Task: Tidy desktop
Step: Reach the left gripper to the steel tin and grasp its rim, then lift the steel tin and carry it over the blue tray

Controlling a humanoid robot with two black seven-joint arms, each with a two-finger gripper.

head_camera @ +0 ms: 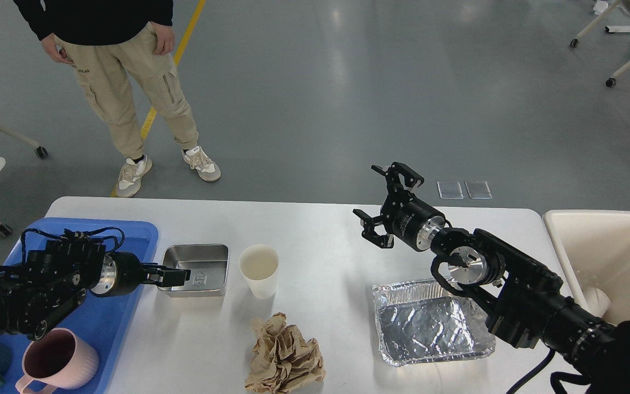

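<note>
Blue plastic tray (88, 323) sits at the far left of the large white rectangular surface (315, 230), holding a pink ribbed mug (58, 364) at its near end and a teal item, mostly cut off, at the frame corner. Left claw (175, 275) reaches rightward over the tray's right edge, its tip at the near-left rim of the shallow rectangular stainless steel dish (194, 270). Whether the fingers grip that rim or not I cannot tell, too dark and edge-on.

Key relation: dish lies immediately right of the left claw, long axis running left-right, just beside the tray. Left arm is far nearer; likely move is dragging or lifting the dish left into the tray. The mug leaves the tray's far half free.

Just right of the dish stands a cream paper cup (258, 270), upright, close but apart; a careless swing could tip it. Crumpled brown paper wad (285, 355) lies nearer the front edge.

Further right, a crinkled aluminium foil tray (430, 323), partly under the right arm. Right claw (386, 202) hangs above the surface, spread wide, holding nothing. Cream-coloured bin (610, 257) sits at the right end.
</note>
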